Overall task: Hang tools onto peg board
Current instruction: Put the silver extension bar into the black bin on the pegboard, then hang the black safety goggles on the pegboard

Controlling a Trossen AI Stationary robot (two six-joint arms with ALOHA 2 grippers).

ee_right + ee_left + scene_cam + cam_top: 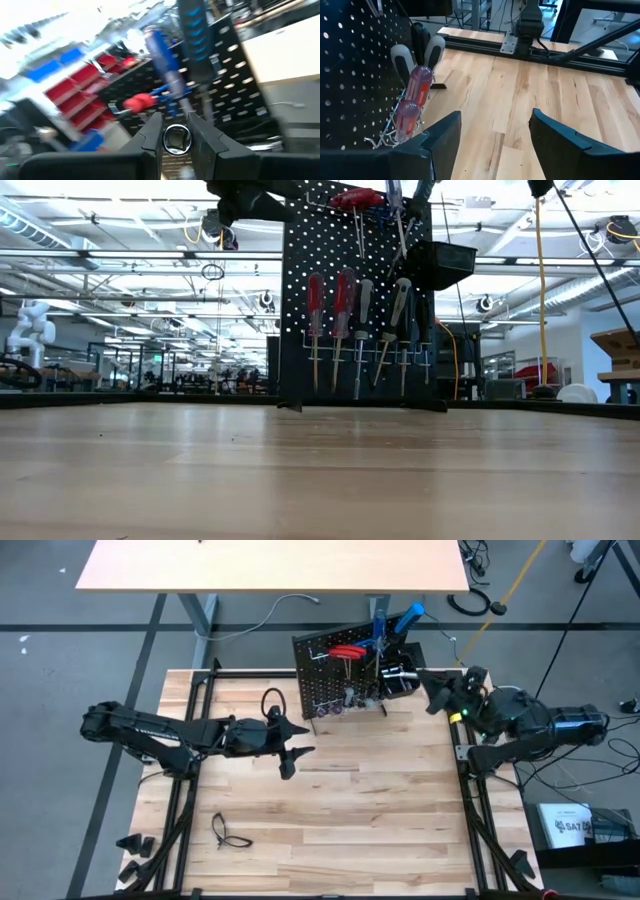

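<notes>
The black peg board (335, 670) stands upright on thin legs at the table's far middle. Screwdrivers with red handles (315, 300) and grey-black handles (400, 302) hang by their handles in its silver rail (365, 352). A red T-handle tool (355, 198) and blue-handled tools (165, 55) hang higher up, next to a small black bin (440, 265). My left gripper (297, 747) is open and empty, just left of the board's near face (350, 65). My right gripper (428, 685) is raised at the board's right side, shut on a small silver bit (176, 139). My right gripper pinches the small silver bit between its two fingers (152, 132). The bit shows end-on as a silver ring (176, 146), so its length and how far back it reaches are hidden. It is lifted clear, level with the blue-handled tools.
A black loop of cable (272, 700) lies left of the board and a pair of dark glasses (230, 833) at the near left. Bare wood lies between the arms (370, 800). Black frame rails (520, 47) edge the table; another table (270, 565) stands beyond.
</notes>
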